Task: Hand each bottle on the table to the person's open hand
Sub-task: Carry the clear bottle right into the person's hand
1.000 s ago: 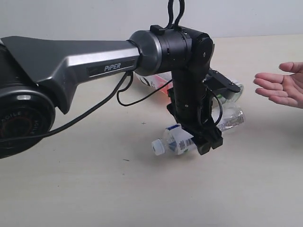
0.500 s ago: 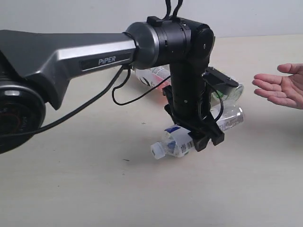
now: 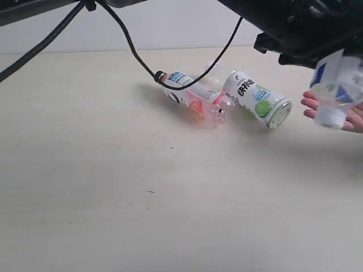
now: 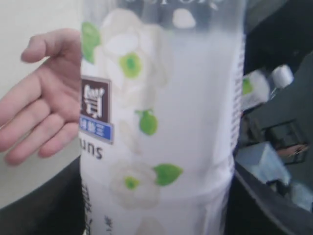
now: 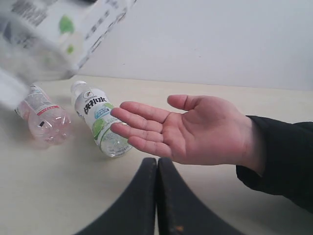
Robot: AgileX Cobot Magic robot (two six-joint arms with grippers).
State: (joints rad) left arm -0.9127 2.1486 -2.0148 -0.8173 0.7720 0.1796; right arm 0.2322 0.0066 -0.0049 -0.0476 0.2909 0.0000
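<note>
Clear plastic with a white, flower-printed label fills the left wrist view: this is the held bottle (image 4: 161,122), gripped by the left gripper (image 3: 317,51), whose dark fingers (image 4: 44,210) show on either side of its lower body. In the exterior view the bottle hangs from those fingers off the table (image 3: 113,187), tilted, with its white cap (image 3: 330,117) pointing down. The person's open hand (image 5: 195,129) lies palm up just below and beyond the left fingers, with a clear gap to the cap; cap and palm do not touch. The right gripper (image 5: 156,166) has its two fingers pressed flat together with nothing between them. The palm sits just ahead of their tips, with a dark sleeve (image 5: 279,156) at its wrist. Farther out from the right fingers, past the hand's fingertips, the green-lime bottle (image 5: 100,122) lies on its side on the table. The pink bottle (image 5: 46,120) lies just beside it, farther again from those fingers. Both are well apart from the left fingers. A black cable (image 3: 136,48) hangs down in front of the pink bottle.
</note>
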